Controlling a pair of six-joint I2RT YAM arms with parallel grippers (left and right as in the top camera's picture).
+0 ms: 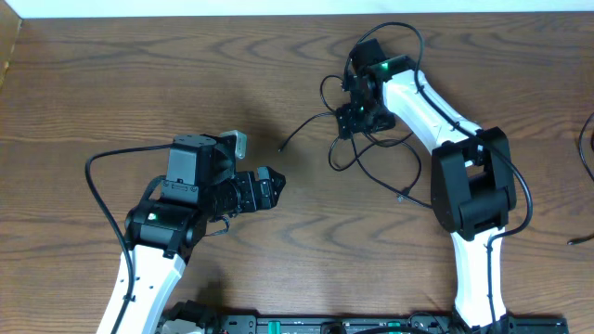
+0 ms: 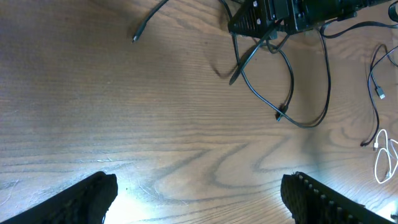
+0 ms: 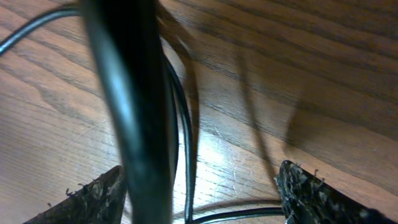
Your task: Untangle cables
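Note:
The cables (image 1: 376, 153) are thin black cords lying in loose loops on the wooden table, with one plug end (image 1: 283, 147) trailing left. My right gripper (image 1: 351, 116) hovers over them, open. In its wrist view black cords (image 3: 185, 124) run between the spread fingers (image 3: 93, 196) without being clamped, and a thick blurred cord (image 3: 130, 93) hangs close to the lens. My left gripper (image 1: 271, 186) stands open to the left of the cables, with only bare wood between its fingers (image 2: 311, 193). Its view shows the black loops (image 2: 289, 93) far off and a thin white cable (image 2: 382, 165) at the right.
More thin black cords lie at the table's right edge (image 1: 585, 139). The right arm's white links (image 1: 473, 186) stretch from the front edge to the bundle. A dark rail (image 1: 325, 325) runs along the front. The table's far edge (image 1: 278, 13) is at the top.

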